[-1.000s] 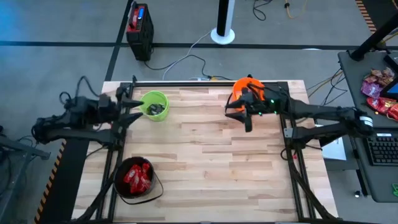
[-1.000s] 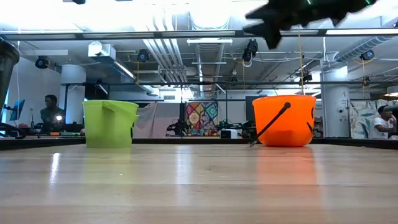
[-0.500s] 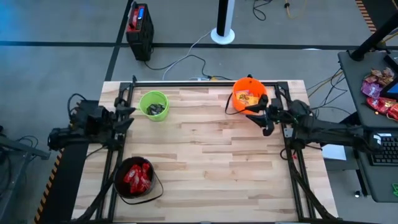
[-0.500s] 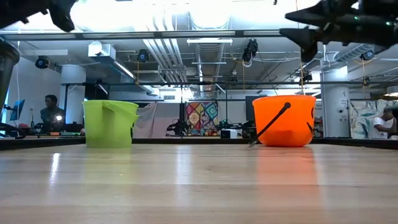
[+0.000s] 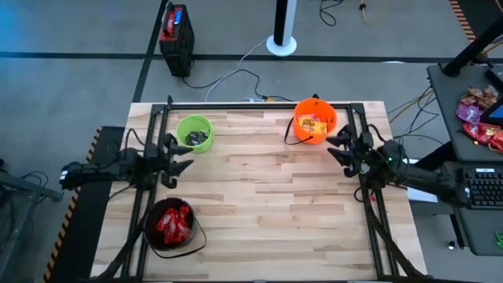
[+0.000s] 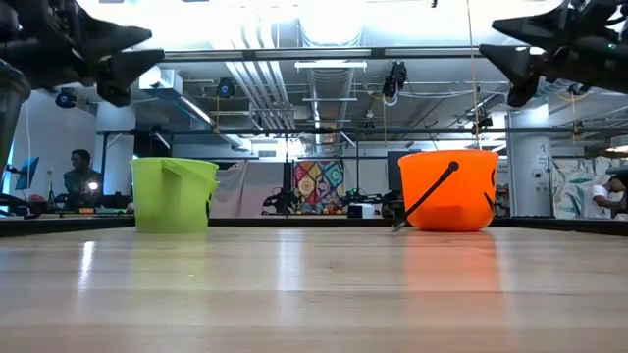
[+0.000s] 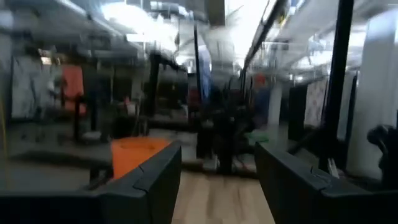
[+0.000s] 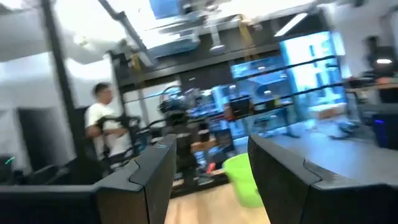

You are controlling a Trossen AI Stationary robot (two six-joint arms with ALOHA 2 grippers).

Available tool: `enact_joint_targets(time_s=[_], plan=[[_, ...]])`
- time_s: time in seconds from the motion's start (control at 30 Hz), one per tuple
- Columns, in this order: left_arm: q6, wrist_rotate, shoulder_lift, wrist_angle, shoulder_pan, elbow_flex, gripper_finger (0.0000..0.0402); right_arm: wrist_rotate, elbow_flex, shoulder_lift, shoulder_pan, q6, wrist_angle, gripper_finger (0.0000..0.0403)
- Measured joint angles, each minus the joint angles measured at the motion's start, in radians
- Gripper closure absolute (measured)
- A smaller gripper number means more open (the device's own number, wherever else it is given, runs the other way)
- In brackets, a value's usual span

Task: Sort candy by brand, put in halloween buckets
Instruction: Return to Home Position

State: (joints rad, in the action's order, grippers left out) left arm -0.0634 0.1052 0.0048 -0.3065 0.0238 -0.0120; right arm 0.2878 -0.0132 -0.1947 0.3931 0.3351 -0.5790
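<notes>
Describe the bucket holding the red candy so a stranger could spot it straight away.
In the high view, find the wooden table, then its lower left corner. The black bucket stands there alone, filled with red candy. The green bucket and orange bucket both sit along the opposite, upper edge.

High view: straight down from well above, taking in the whole pale wooden-plank worktop [image 5: 259, 196].
Low view: at worktop height, level, facing the far room.
Wrist views: level, looking across the worktop.
Shared: round orange plastic bucket [image 6: 449, 191] and lime green plastic bucket [image 6: 174, 194], in both high and low views.
</notes>
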Motion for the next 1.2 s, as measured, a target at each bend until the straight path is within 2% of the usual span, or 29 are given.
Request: enact_joint_targets(time_s=[0.17, 0.33, 0.93, 1.2], plan=[[-0.021, 0.043, 0.000, 0.061, 0.000, 0.001, 0.0214, -0.105, 0.000, 0.051, 0.000, 0.024, 0.095, 0.0211], [0.002, 0.043, 0.004, 0.073, -0.001, 0.001, 0.0214, -0.105, 0.001, 0.043, 0.000, 0.066, 0.127, 0.0211], [0.003, 0.043, 0.021, 0.099, -0.001, -0.007, 0.0214, -0.106, 0.002, 0.005, -0.007, 0.058, 0.139, 0.0211], [0.003, 0.042, 0.022, 0.098, -0.001, -0.007, 0.0214, -0.103, 0.003, 0.194, -0.079, 0.008, 0.283, 0.0211]])
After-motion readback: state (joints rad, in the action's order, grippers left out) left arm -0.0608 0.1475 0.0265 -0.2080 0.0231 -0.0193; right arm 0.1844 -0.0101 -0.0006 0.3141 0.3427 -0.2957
